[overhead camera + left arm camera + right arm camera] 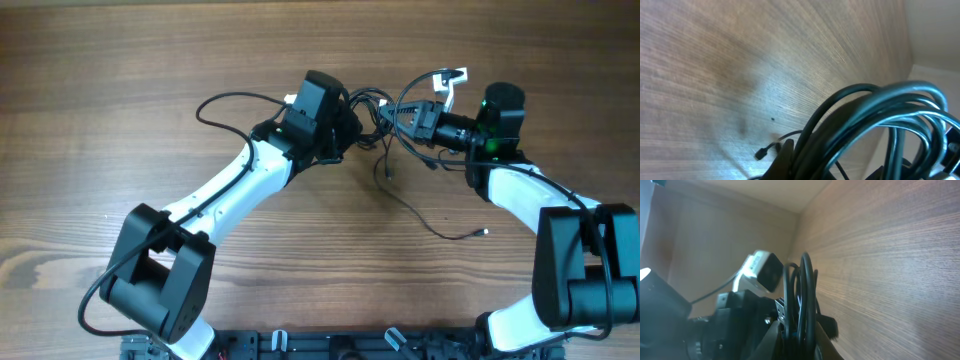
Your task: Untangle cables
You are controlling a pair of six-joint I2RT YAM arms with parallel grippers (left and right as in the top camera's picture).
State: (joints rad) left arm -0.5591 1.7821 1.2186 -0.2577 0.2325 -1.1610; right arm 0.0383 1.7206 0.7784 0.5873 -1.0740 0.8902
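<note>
Thin black cables (385, 110) are bunched in tangled loops, raised off the table (150, 60). One loose strand (441, 236) trails across it, ending in a small tip.

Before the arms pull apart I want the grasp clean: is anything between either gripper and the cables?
Nothing visible: the left gripper and right gripper both meet the cables directly, the left closed on the loops, the right slightly open.
</note>
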